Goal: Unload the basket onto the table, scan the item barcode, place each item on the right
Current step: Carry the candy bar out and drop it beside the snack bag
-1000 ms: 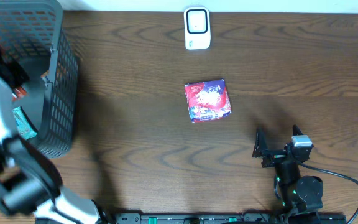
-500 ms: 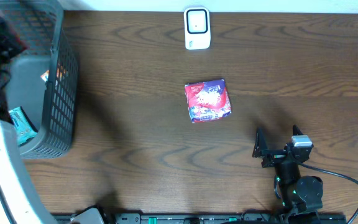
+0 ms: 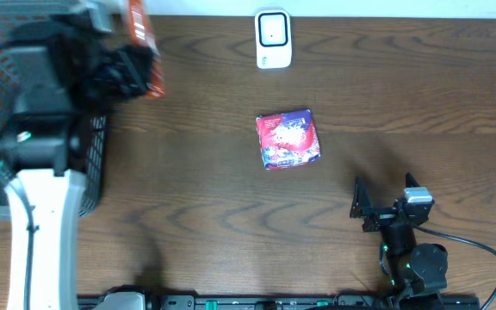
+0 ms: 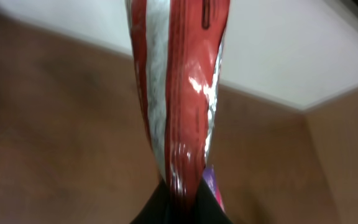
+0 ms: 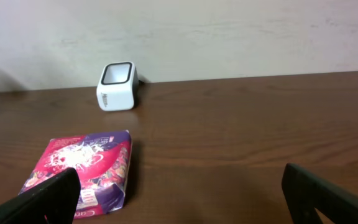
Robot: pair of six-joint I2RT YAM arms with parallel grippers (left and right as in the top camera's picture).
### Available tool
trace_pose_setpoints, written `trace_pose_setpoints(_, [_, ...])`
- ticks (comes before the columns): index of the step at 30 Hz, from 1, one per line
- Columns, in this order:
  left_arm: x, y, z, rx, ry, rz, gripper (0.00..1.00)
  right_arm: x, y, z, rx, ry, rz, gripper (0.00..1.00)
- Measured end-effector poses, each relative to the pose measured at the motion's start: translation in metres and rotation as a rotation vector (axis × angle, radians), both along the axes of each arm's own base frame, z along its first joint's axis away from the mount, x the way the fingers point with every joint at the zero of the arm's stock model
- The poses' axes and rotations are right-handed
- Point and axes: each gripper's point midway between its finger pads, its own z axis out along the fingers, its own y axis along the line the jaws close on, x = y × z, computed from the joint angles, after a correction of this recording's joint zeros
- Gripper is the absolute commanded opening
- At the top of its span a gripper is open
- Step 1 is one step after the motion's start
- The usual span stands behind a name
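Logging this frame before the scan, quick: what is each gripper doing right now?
Left gripper: closed on the red packet.
Right gripper: open, holding nothing.

Two foil packets are counted: one red-and-silver packet [image 3: 142, 45] and one pink-and-purple packet [image 3: 288, 139]. One white box-shaped scanner [image 3: 273, 39] and one dark mesh basket [image 3: 95, 164] are present.

1. soft, even light from above; faint shadows on the dark tabletop [image 3: 231, 215].
2. left arm [image 3: 46, 129] at 10 o'clock smeared by motion blur.
3. red packet [image 4: 179, 93] up close, soft, with glare spots.
4. fingers [image 5: 42, 199] of the right pincer [image 5: 180, 177] dark, unfocused.
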Motion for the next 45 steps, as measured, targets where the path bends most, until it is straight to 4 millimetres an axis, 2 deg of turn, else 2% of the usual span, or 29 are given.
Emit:
trace_pose_setpoints(4, [0.006,-0.031,-0.053,0.052,0.168,-0.052,0.07,0.000,0.000,0.000,0.000,0.000,0.000,0.99])
trace_pose_setpoints(10, [0.022,-0.062,-0.142,0.163,0.378,-0.093,0.07,0.000,0.000,0.000,0.000,0.000,0.000,0.99])
trace_pose_setpoints(15, [0.022,-0.087,-0.212,0.229,0.535,-0.145,0.07,0.000,0.000,0.000,0.000,0.000,0.000,0.99])
trace_pose_setpoints(20, [0.012,-0.110,-0.264,0.284,0.641,-0.202,0.07,0.000,0.000,0.000,0.000,0.000,0.000,0.99])
trace_pose_setpoints(21, [0.011,-0.113,-0.267,0.290,0.643,-0.210,0.09,0.000,0.000,0.000,0.000,0.000,0.000,0.99])
trace_pose_setpoints(22, [0.011,-0.117,-0.267,0.292,0.639,-0.218,0.17,0.000,0.000,0.000,0.000,0.000,0.000,0.99])
trace_pose_setpoints(23, [0.011,-0.120,-0.267,0.293,0.631,-0.223,0.43,0.000,0.000,0.000,0.000,0.000,0.000,0.99])
trace_pose_setpoints(24, [0.012,-0.124,-0.266,0.290,0.622,-0.224,0.65,0.000,0.000,0.000,0.000,0.000,0.000,0.99])
trace_pose_setpoints(25, [0.013,-0.127,-0.265,0.292,0.609,-0.233,0.78,0.000,0.000,0.000,0.000,0.000,0.000,0.99])
trace_pose_setpoints(26, [0.013,-0.131,-0.265,0.294,0.601,-0.241,0.82,0.000,0.000,0.000,0.000,0.000,0.000,0.99])
trace_pose_setpoints(31, [0.015,-0.129,-0.263,0.289,0.598,-0.233,0.84,0.000,0.000,0.000,0.000,0.000,0.000,0.99])
trace_pose_setpoints(35, [0.030,-0.110,-0.242,0.261,0.553,-0.183,0.84,0.000,0.000,0.000,0.000,0.000,0.000,0.99])
trace_pose_setpoints(37, [0.041,-0.096,-0.217,0.236,0.497,-0.143,0.84,0.000,0.000,0.000,0.000,0.000,0.000,0.99])
trace_pose_setpoints(38, [0.048,-0.085,-0.198,0.217,0.446,-0.114,0.84,0.000,0.000,0.000,0.000,0.000,0.000,0.99])
trace_pose_setpoints(40, [0.059,-0.062,-0.155,0.183,0.339,-0.056,0.84,0.000,0.000,0.000,0.000,0.000,0.000,0.99])
trace_pose_setpoints(42, [0.068,-0.028,-0.097,0.145,0.187,0.030,0.84,0.000,0.000,0.000,0.000,0.000,0.000,0.99])
trace_pose_setpoints(43, [0.068,-0.017,-0.079,0.135,0.143,0.055,0.84,0.000,0.000,0.000,0.000,0.000,0.000,0.99])
trace_pose_setpoints(44, [0.066,0.004,-0.053,0.125,0.080,0.105,0.84,0.000,0.000,0.000,0.000,0.000,0.000,0.99])
trace_pose_setpoints(45, [0.064,0.015,-0.038,0.122,0.043,0.131,0.84,0.000,0.000,0.000,0.000,0.000,0.000,0.99])
